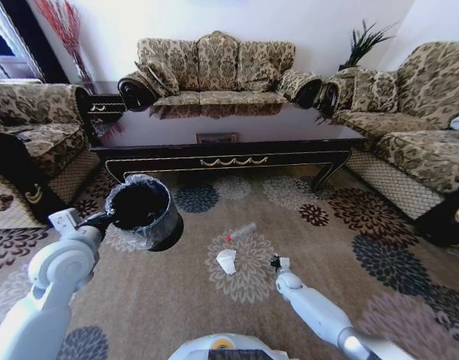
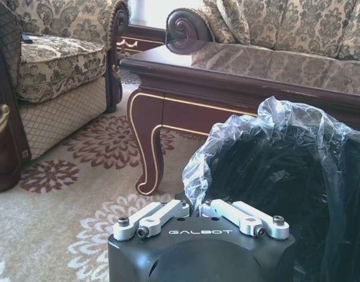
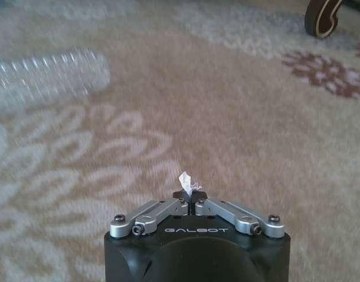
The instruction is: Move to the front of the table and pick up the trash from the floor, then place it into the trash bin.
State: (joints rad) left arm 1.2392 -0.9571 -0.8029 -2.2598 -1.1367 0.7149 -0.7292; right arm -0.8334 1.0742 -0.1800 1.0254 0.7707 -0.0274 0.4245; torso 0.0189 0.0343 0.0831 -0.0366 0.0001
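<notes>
My left gripper (image 1: 103,219) is shut on the rim of the black trash bin (image 1: 139,210), holding it above the floor (image 1: 177,300); the left wrist view shows the gripper (image 2: 193,207) closed against the bin's bag (image 2: 286,170). My right gripper (image 1: 275,263) hovers low over the carpet, shut on a small crumpled wrapper (image 3: 189,181) that pokes out between its fingertips. A crumpled white paper cup (image 1: 227,260) lies on the carpet just left of it. A slim clear tube (image 1: 241,232) with a red end lies behind the cup, and shows in the right wrist view (image 3: 47,79). The long dark table (image 1: 229,154) stands ahead.
Patterned sofas surround the table: one behind it (image 1: 214,67), one on the left (image 1: 34,127), one on the right (image 1: 417,127). A curved table leg (image 2: 149,158) stands near the bin. Open carpet lies between me and the table.
</notes>
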